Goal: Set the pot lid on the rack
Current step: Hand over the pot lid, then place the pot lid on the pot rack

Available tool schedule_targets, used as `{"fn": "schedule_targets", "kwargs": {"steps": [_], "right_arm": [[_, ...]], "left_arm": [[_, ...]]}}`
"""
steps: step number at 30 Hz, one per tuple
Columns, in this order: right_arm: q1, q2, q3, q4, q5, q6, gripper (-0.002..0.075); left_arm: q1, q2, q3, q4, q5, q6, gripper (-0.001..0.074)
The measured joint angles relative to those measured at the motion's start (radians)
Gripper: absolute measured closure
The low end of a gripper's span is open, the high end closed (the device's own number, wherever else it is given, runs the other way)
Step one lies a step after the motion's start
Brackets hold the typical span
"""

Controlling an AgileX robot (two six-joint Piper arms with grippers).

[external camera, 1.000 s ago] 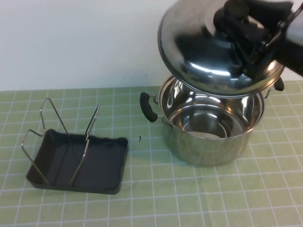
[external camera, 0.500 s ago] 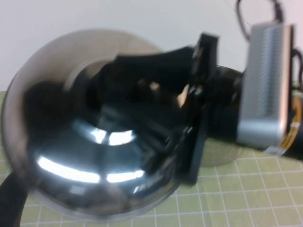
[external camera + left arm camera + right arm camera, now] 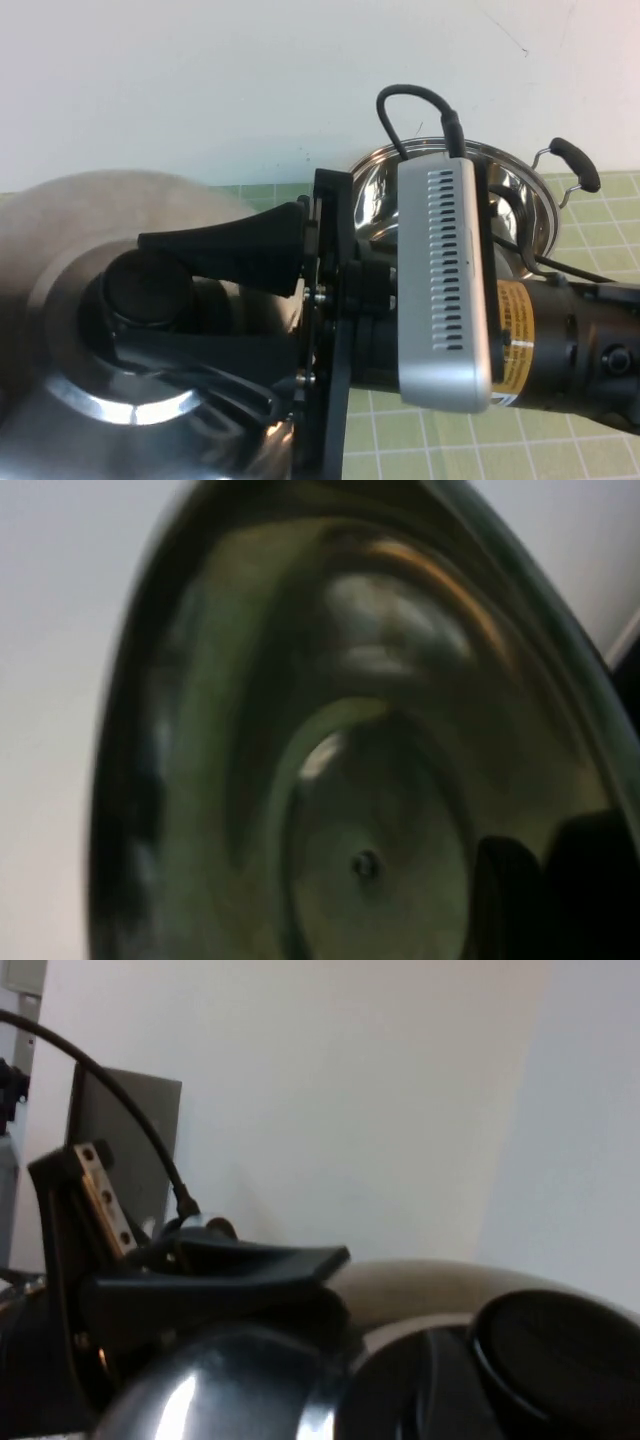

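From the high view, I see the right gripper far out over the left half of the table, its fingers clamped around the black knob of the pot lid. That lid is held up close to the camera, filling the lower left and hiding the rack. Behind the arm, the open steel pot stands on a green checked mat; a plain white wall is behind.

Left wrist view: the lid's shiny underside, white wall beside it. I can see the left gripper's black fingers at the lower right.

Right wrist view: one black finger beside the knob, lid dome below, white wall behind.
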Motion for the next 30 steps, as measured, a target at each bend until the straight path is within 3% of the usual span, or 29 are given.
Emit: {"fn": "schedule_targets", "kwargs": {"steps": [2, 13, 18, 20, 26, 28, 30], "right_arm": [[0.000, 0.006, 0.004, 0.007, -0.021, 0.007, 0.0370], [0.002, 0.008, 0.006, 0.070, -0.122, -0.005, 0.0359], [0.002, -0.001, -0.010, 0.164, -0.156, -0.005, 0.0151], [0.002, -0.019, -0.023, 0.174, -0.156, -0.011, 0.0119], [0.002, -0.125, -0.050, 0.179, -0.158, -0.172, 0.0099], [0.002, -0.186, -0.052, 0.179, -0.116, -0.248, 0.0126], [0.002, -0.267, -0.052, 0.179, 0.006, -0.326, 0.0213]], "left_arm": [[0.000, 0.000, -0.006, -0.023, -0.029, -0.002, 0.0630], [0.000, 0.000, -0.115, 0.032, -0.002, -0.033, 0.0639], [0.000, 0.002, -0.254, 0.159, 0.096, -0.060, 0.0640], [0.000, 0.013, -0.311, 0.205, 0.132, -0.064, 0.0640], [0.000, 0.148, -0.539, 0.582, 0.202, -0.128, 0.0640], [0.000, 0.236, -0.623, 0.740, 0.181, -0.157, 0.0640], [0.000, 0.327, -0.695, 0.860, 0.149, -0.167, 0.0640]]}}
